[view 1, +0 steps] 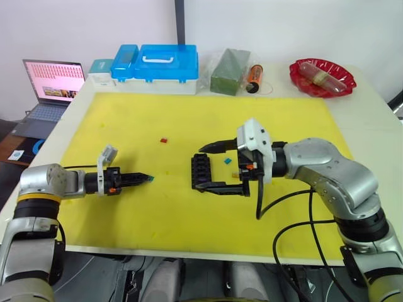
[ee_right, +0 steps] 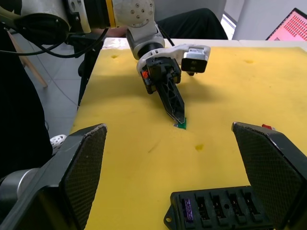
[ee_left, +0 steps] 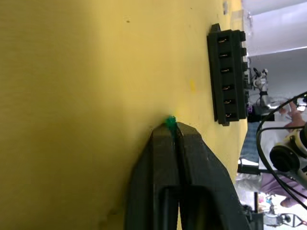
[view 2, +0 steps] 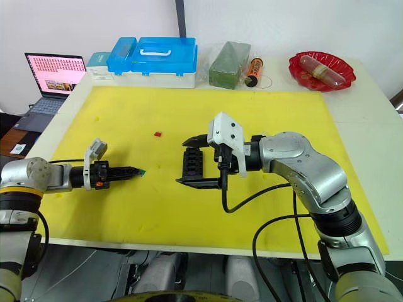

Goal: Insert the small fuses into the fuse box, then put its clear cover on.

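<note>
Green fuse (ee_left: 170, 121) in left tool (ee_left: 173, 132)

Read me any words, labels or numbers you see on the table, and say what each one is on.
No text can be read.
Laptop screen: pink rows, too small to read.
Orange bottle: label too blurred to read.
Fuse box: no markings visible.

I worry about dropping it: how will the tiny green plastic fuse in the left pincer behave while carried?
The tiny green plastic fuse probably weighs almost nothing. Held just at the tip of the shut left pincer, it may slip or twist. It looks rigid, unlikely to bend.
</note>
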Controlling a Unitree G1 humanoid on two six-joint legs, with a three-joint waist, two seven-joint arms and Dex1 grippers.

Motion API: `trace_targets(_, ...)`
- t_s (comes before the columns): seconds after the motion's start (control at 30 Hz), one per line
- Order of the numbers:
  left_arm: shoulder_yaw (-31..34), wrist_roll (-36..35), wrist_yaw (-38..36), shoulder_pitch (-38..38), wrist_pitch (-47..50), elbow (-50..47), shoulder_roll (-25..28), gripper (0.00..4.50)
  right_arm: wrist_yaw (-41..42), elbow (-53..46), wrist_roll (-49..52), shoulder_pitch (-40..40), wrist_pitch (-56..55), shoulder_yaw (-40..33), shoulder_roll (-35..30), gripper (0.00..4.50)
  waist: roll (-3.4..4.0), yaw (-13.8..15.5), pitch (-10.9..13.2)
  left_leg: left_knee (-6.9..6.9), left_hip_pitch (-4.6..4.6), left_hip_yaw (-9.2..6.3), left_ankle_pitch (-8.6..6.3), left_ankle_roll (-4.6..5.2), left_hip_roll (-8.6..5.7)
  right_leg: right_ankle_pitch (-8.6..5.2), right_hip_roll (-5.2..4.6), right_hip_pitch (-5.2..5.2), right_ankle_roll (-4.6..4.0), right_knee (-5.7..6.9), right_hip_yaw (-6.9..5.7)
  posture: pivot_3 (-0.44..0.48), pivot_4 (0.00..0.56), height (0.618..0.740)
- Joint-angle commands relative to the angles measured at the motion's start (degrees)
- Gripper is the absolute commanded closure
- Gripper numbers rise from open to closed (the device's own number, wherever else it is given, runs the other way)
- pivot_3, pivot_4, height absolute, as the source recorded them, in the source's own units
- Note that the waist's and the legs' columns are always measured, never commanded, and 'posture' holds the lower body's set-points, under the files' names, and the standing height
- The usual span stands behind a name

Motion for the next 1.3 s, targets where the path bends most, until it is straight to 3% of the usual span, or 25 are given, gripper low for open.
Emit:
trace_targets(0.03, -1.0, 1.7, 1.2, 2.6, 0.7, 0.9, 0.0, 4.48, 0.3, -1.6, 0.7, -1.0, -0.7, -1.1, -0.1, 0.0, 0.02, 0.0, 0.0, -0.03, 0.02, 0.01, 0.0, 0.0, 0.0, 0.0, 0.0, 0.0, 0.0, 0.0, 0.02, 0.0, 0.15, 0.74)
trace_targets(0.23, 3.5, -4.8, -2.0, 3.6, 7.0, -5.7, 2.1, 4.48, 0.3, -0.9, 1.0, -1.1, -0.4, -1.9, -0.3, 0.0, 0.01, -0.4, 0.0, -0.19, 0.05, 0.17, 0.0, 0.0, 0.01, 0.0, 0.01, -0.12, 0.0, -0.02, 0.18, 0.0, 0.15, 0.74)
trace_targets(0.3, 5.0, -8.4, -3.7, 4.9, 7.3, -14.4, 3.6, 4.48, -0.9, 1.1, 3.2, -2.4, 2.1, -4.3, 0.1, 0.0, -0.04, -0.4, 0.0, -0.22, 0.0, 0.22, 0.0, 0.0, 0.03, 0.0, 0.01, -0.19, 0.0, -0.05, 0.22, 0.0, 0.15, 0.74)
trace_targets(0.47, 13.5, -13.4, -0.6, 5.6, -4.7, -33.0, -1.7, 4.48, -4.1, 3.9, 10.3, -3.6, 9.1, -9.5, 1.7, 0.0, -0.2, 0.6, 0.1, -0.21, -0.09, 0.14, 0.11, -0.19, 0.05, 0.01, -0.08, -0.19, -0.03, -0.13, 0.29, 0.0, 0.15, 0.74)
trace_targets(0.6, 8.3, -8.2, 1.0, 4.5, -15.2, -41.2, -3.8, 4.48, -4.1, 4.5, 11.2, -2.9, 10.1, -10.3, 0.8, 0.0, -0.19, 0.4, 0.1, -0.28, -0.09, 0.14, 0.14, -0.24, 0.05, 0.04, -0.04, -0.09, -0.06, -0.43, 0.29, 0.0, 0.15, 0.74)
trace_targets(0.7, 5.7, -4.5, -0.5, 5.1, -26.6, -44.0, -6.4, 4.5, -3.6, 4.6, 10.7, -2.4, 9.4, -9.8, 0.4, 0.61, -0.17, 0.1, 0.1, -0.37, -0.09, 0.31, 0.14, -0.23, 0.04, 0.07, -0.01, -0.08, -0.02, -0.62, 0.31, 0.0, 0.15, 0.74)
trace_targets(0.8, 3.8, -1.3, -1.5, 5.4, -34.7, -44.2, -8.0, 4.5, -3.7, 4.3, 9.9, -2.1, 8.5, -9.1, 0.3, 1.61, -0.18, 0.1, 0.1, -0.4, -0.1, 0.48, 0.11, -0.17, 0.05, 0.11, 0.0, -0.09, 0.02, -0.75, 0.36, 0.0, 0.15, 0.74)
trace_targets(0.87, 2.7, 0.3, -2.5, 5.8, -39.3, -44.0, -8.7, 4.5, -3.4, 3.9, 9.6, -1.8, 8.0, -8.5, 0.2, 1.61, -0.17, 0.1, 0.1, -0.4, -0.1, 0.53, 0.1, -0.15, 0.04, 0.12, 0.01, -0.09, 0.04, -0.75, 0.37, 0.0, 0.15, 0.74)
trace_targets(1.0, 1.2, 1.5, -3.7, 5.8, -44.3, -43.2, -9.9, 4.5, -3.8, 4.1, 9.1, -2.0, 7.2, -8.4, 0.7, 2.5, -0.18, 0.3, 0.1, -0.37, -0.1, 0.58, 0.08, -0.12, 0.04, 0.15, 0.01, -0.06, 0.09, -0.8, 0.39, 0.0, 0.15, 0.74)
trace_targets(1.17, 0.0, 1.8, -3.9, 5.1, -46.7, -42.1, -10.5, 4.5, -4.1, 3.8, 9.3, -2.0, 7.2, -7.9, 1.0, 2.5, -0.18, 0.3, 0.1, -0.31, -0.11, 0.6, 0.08, -0.1, 0.04, 0.2, 0.02, -0.05, 0.16, -0.82, 0.43, 0.0, 0.15, 0.74)
trace_targets(1.3, -0.6, 2.0, -3.9, 4.8, -47.8, -41.6, -10.6, 4.5, -4.6, 3.4, 9.8, -2.2, 7.5, -8.0, 1.3, 3.34, -0.18, 0.2, 0.1, -0.31, -0.11, 0.6, 0.08, -0.09, 0.03, 0.21, 0.04, -0.05, 0.17, -0.82, 0.43, 0.0, 0.15, 0.74)
